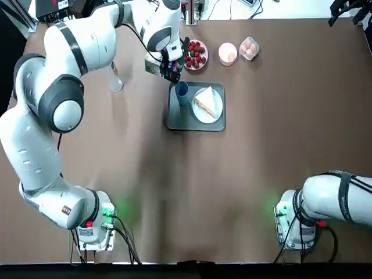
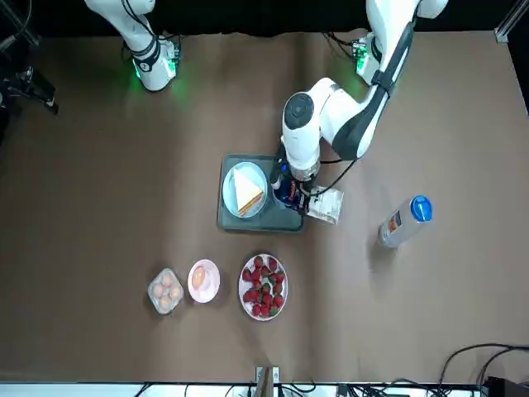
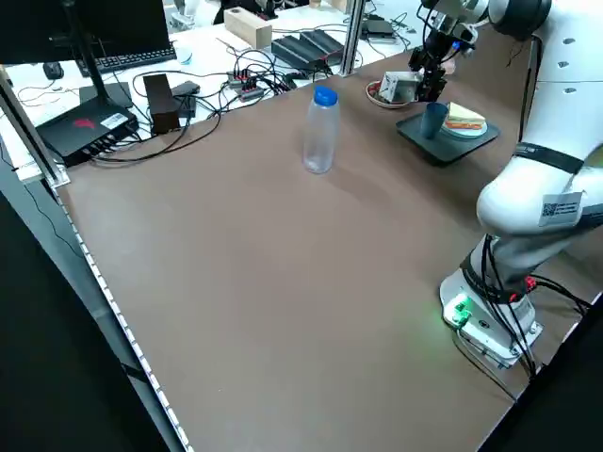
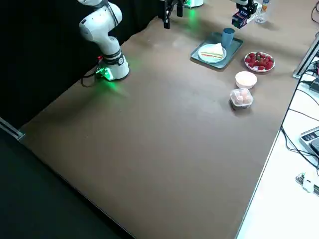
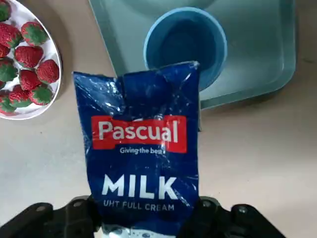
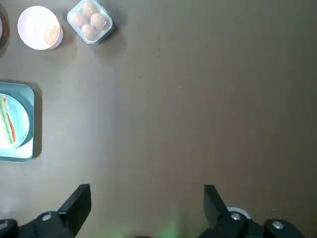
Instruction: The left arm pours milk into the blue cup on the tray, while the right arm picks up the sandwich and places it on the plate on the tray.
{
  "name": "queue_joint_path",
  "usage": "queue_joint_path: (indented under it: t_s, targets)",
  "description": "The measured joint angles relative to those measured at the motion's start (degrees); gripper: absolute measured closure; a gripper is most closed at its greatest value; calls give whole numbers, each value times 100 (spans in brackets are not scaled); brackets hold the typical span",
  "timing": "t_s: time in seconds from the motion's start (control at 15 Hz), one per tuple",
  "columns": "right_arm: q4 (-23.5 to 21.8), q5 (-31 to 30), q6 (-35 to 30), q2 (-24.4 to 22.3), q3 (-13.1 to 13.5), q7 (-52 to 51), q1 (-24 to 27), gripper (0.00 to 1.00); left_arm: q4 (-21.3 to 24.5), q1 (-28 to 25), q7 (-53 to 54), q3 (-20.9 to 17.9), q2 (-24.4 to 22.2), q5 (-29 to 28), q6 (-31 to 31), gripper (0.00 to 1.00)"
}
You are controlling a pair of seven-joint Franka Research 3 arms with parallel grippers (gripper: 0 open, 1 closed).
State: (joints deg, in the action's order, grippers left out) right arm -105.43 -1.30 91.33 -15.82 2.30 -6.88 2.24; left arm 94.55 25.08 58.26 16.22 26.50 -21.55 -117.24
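My left gripper [image 1: 171, 61] is shut on a blue milk carton [image 5: 141, 148] and holds it tipped, its top edge over the rim of the blue cup [image 5: 185, 47]. No milk shows inside the cup. The cup [image 1: 182, 91] stands at the far left corner of the grey tray [image 1: 174, 117]. Beside it on the tray, a triangular sandwich [image 1: 207, 102] lies on the pale plate [image 2: 231, 184]. My right gripper [image 6: 146, 198] is open and holds nothing, raised high over the far right of the table [image 2: 33, 87], well away from the tray.
Beyond the tray sit a plate of strawberries [image 1: 196, 54], a small bowl with an egg [image 1: 228, 53] and a clear box of eggs [image 1: 249, 47]. A water bottle with a blue cap [image 2: 403, 222] stands to the left of the carton. Cables and equipment lie past the far edge.
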Motion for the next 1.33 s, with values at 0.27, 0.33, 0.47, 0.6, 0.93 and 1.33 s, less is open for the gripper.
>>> queue_joint_path:
  t_s: [0.27, 0.33, 0.47, 0.6, 0.93, 1.33]
  targets:
    - [-1, 2, 0, 0, -1, 0, 0, 0, 0, 28, 0, 0, 8, 0, 0, 41]
    - [-1, 2, 0, 0, -1, 0, 0, 0, -1, 32, 0, 0, 8, 0, 0, 41]
    - [-2, 2, 0, 0, -2, 0, 0, 0, -7, 33, -4, 0, 8, 0, 0, 41]
    - [-3, 3, 0, 0, -5, 0, 0, 0, -25, 19, -26, -5, 8, 7, 0, 41]
    - [-6, 4, 0, 0, -8, 0, 0, 0, -327, -155, -47, -10, -66, 880, 379, 41]
    - [-13, 5, 0, 0, -11, 0, 0, 0, -542, -946, 293, 16, -1007, 2511, 1681, 41]
